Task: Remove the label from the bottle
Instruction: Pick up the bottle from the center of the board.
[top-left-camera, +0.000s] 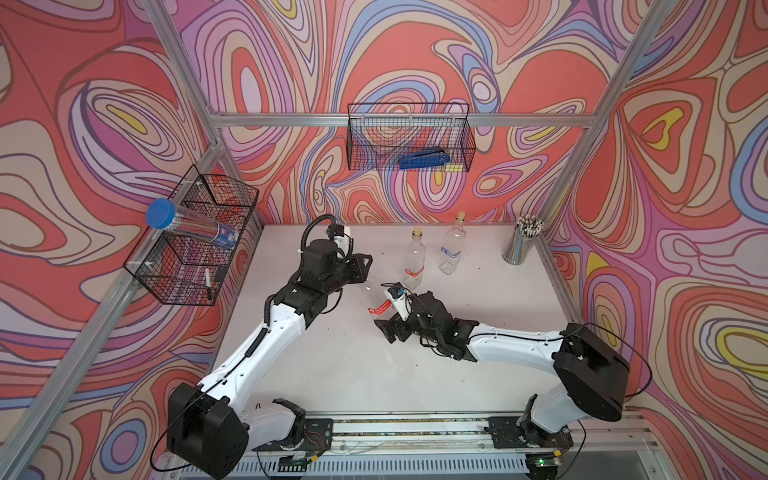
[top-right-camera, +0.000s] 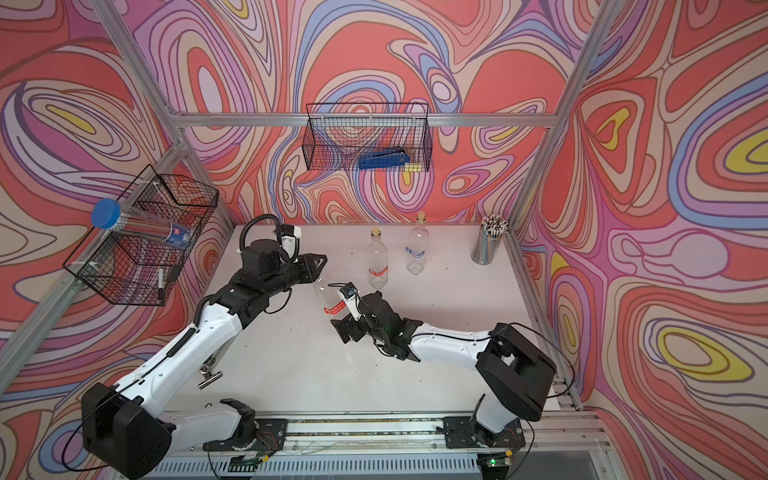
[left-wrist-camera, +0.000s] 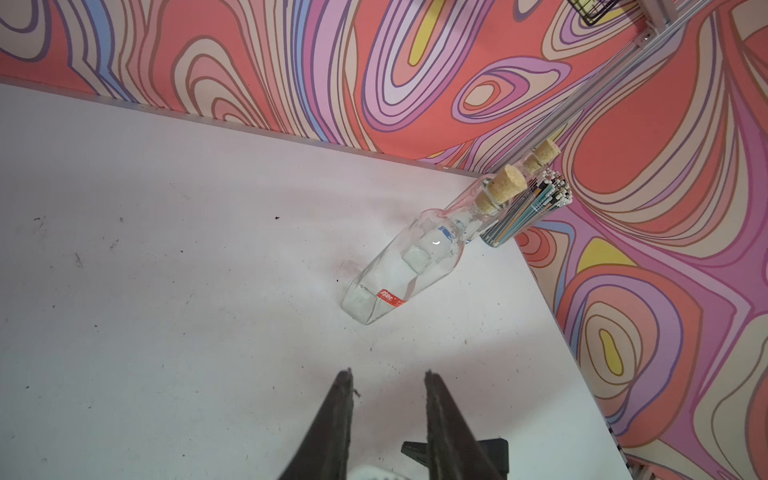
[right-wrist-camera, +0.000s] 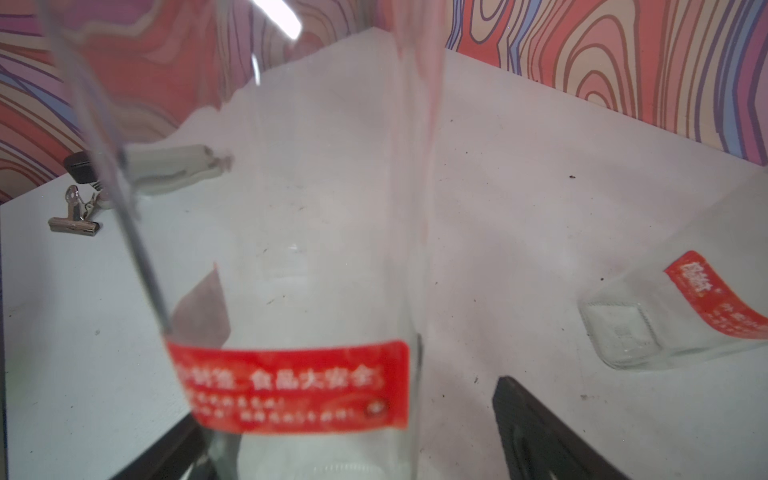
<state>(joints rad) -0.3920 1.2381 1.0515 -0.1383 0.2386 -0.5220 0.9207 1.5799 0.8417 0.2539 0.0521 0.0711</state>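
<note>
**A:** Where do we find the bottle (top-left-camera: 371, 293)?

**B:** Tilted over the middle of the bench (top-left-camera: 353, 374), between the two arms. Its red label (right-wrist-camera: 291, 386) wraps the lower end, close to the base. The base does not touch the bench.

**A:** What is the state of the fingers?

**B:** The right fingers (right-wrist-camera: 540, 432) stand wide apart, one on either side of the bottle's lower end. A gap shows between one finger and the glass, so we judge that they are not clamping. The left fingers (left-wrist-camera: 444, 415) are closed down at the neck end. The left wrist view shows only something pale between them at the frame edge. We therefore judge, rather than see, that they carry the bottle by its neck.

**A:** How will it handle?

**B:** We treat the glass as stiff, smooth, slippery and breakable if dropped. We hold it firmly by the neck or the flat sides, never over the label. The label looks thin and stuck down, so it may tear. We take it at an end or corner and pull along the glass. A dull flap (right-wrist-camera: 203, 307) shows above one end. We cannot tell whether it is a lifted corner or the label seen through the glass.
</note>
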